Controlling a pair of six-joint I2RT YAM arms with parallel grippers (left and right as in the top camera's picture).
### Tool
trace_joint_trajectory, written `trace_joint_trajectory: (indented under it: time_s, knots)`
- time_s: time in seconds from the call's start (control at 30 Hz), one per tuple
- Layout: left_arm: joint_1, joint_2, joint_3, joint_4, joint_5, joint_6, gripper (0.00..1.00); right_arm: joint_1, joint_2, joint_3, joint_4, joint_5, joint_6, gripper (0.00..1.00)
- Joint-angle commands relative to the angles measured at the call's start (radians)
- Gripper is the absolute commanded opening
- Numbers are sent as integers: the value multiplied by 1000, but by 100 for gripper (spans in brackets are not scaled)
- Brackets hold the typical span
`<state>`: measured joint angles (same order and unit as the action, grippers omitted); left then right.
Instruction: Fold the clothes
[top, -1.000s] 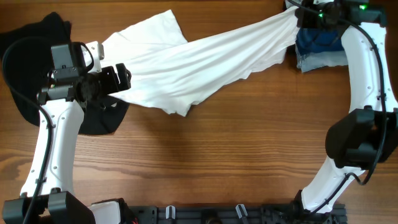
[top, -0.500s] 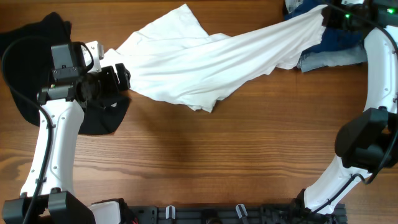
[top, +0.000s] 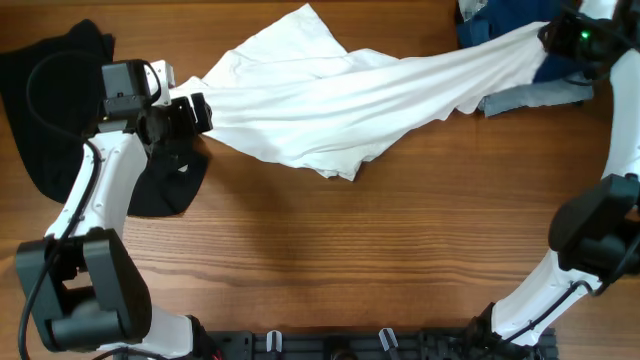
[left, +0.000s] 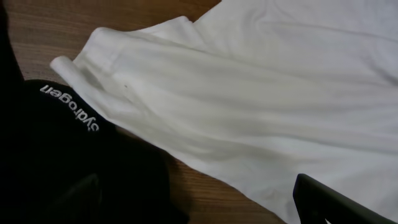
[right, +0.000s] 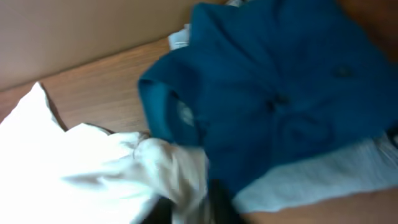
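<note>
Black garment (top: 40, 110) lies heaped at the far-left corner of the wooden counter (top: 350, 260), partly beneath the left gripper (top: 198, 113). Its fingers stand apart at the left end of the white shirt (top: 330, 100). The shirt stretches along the far edge to the far-right corner. There the right gripper (top: 548, 38) is opening at its bunched end, above a blue garment (top: 500, 15) and a pale grey one (top: 530, 95).

Robotics lab: two white arms (top: 95, 195) flank a wooden table (top: 320, 260).
</note>
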<state>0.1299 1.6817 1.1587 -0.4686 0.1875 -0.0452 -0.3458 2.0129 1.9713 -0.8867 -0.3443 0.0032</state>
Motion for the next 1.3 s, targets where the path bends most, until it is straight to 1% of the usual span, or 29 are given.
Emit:
trace_joint_trajectory:
  time_s: [0.0, 0.13, 0.3, 0.37, 0.47, 0.53, 0.6, 0.7, 0.77, 0.87, 0.97, 1.03, 1.1, 1.17, 1.27]
  knots:
    - [-4, 22, 6, 22, -6, 15, 98, -5, 5, 8, -30, -76, 24, 99]
    - [0, 22, 6, 20, -8, 15, 96, 37, -8, 8, -87, -76, 30, 100]
    - [22, 22, 6, 17, -29, 2, 95, 150, -47, 7, -293, -76, 60, 100]
    - [37, 22, 6, 15, -37, -29, 95, 216, -47, -8, -386, -71, 63, 100]
    - [72, 22, 6, 11, -51, -84, 94, 338, -47, -86, -442, -71, 68, 99]
    - [101, 22, 6, 9, -51, -111, 94, 424, -47, -161, -421, -65, 103, 97]
    - [135, 22, 6, 7, -50, -132, 94, 532, -47, -266, -346, -34, 162, 96]
    - [161, 22, 6, 4, -50, -130, 95, 654, -47, -389, -213, -14, 247, 94]
    - [163, 22, 6, 1, -51, -119, 96, 730, -47, -457, -117, -9, 274, 89]
    - [162, 22, 6, 2, -51, -119, 96, 819, -46, -539, -6, 69, 346, 83]
    - [162, 22, 6, -2, -51, -119, 96, 856, -43, -583, 50, 123, 391, 78]
    - [162, 22, 6, -5, -51, -119, 96, 857, -40, -588, 66, 144, 394, 75]
    - [162, 22, 6, -10, -50, -120, 96, 857, -39, -598, 96, 172, 397, 70]
    - [162, 22, 6, -14, -50, -119, 97, 857, -38, -611, 130, 206, 412, 59]
    - [159, 22, 6, -25, -50, -119, 97, 857, -32, -627, 140, 221, 427, 56]
